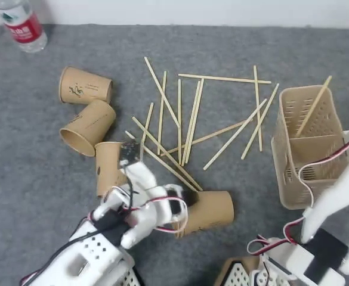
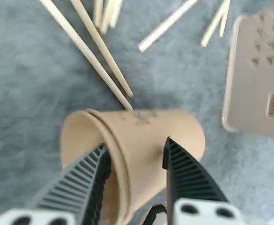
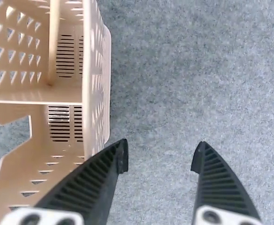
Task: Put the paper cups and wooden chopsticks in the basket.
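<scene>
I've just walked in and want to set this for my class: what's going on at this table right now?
The left gripper sits over a paper cup lying on its side, fingers open either side of its rim. The right gripper hangs open over the grey mat beside the basket, which holds one chopstick. Three more cups and the other chopsticks lie loose on the mat.

- Cups [image 1: 207, 211]: smooth, matt brown paper.
- Chopsticks [image 1: 192, 122]: pale bare wood, matt.
- Basket [image 1: 281, 167]: beige perforated plastic, smooth.
- Carpet [image 1: 31, 179] under the basket: grey fuzzy cloth.
- Bottle [image 1: 22, 24]: clear glossy plastic.
</scene>
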